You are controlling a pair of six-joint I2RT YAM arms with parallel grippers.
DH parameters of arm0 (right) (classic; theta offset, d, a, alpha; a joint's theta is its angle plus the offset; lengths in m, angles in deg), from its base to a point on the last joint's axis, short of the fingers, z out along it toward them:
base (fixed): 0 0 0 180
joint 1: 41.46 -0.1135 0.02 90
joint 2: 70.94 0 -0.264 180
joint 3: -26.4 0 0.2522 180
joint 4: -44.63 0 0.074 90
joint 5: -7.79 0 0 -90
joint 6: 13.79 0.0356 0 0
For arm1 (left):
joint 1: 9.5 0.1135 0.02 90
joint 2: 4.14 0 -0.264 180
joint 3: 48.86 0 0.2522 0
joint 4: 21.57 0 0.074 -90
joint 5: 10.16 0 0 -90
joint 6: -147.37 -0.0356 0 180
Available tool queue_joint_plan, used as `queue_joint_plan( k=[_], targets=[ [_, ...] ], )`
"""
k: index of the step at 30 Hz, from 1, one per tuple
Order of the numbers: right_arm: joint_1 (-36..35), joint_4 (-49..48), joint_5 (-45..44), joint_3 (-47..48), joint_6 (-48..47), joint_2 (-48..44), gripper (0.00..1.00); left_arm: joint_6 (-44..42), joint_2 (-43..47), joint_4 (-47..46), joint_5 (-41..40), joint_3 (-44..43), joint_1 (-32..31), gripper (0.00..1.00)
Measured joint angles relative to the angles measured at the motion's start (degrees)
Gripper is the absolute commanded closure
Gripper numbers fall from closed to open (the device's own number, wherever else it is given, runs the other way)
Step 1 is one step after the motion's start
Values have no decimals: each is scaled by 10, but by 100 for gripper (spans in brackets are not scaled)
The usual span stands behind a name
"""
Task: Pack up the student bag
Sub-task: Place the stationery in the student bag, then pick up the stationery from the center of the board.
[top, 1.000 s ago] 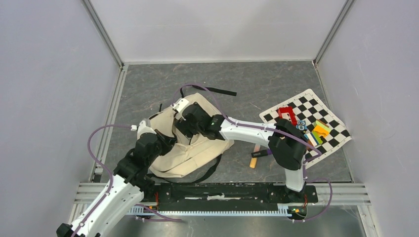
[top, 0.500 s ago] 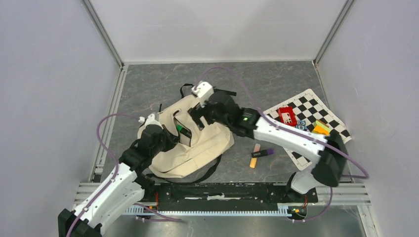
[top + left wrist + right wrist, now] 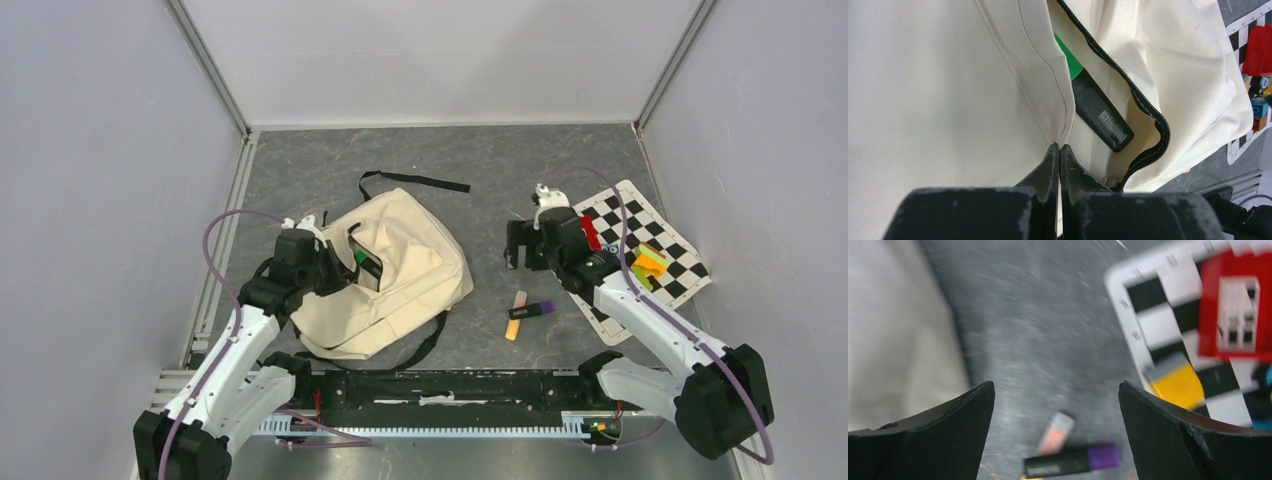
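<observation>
If the bag slips from the clamped left gripper, its mouth shuts. Open, empty right gripper could knock the purple marker beside the bag.

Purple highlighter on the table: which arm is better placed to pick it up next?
Right. The right tool hangs open and empty near the purple highlighter, while the left tool is shut on the student bag at its opening edge.

The right gripper is gaping wide, its dark fingers sitting at the lower corners of a blurred frame. Low between them, a purple-capped marker is lying beside an orange marker. The cream student bag is filling the left edge; a checkered board bearing a red block is occupying the upper right.
</observation>
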Motion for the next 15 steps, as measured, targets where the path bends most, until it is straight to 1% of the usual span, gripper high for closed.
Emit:
queue_joint_plan(
  k=[2, 5, 11, 15],
  targets=[
    [45, 19, 6, -38, 22, -9, 2, -18, -11, 3, 19, -7, 15, 98],
    [80, 52, 8, -77, 57, -27, 2, -40, -26, 10, 28, -20, 24, 98],
    [89, 109, -8, -123, 158, -88, 3, -61, -21, 14, 27, -23, 27, 98],
    [89, 132, -8, -150, 226, -103, 5, -63, -12, 16, 27, -23, 27, 98]
  ],
)
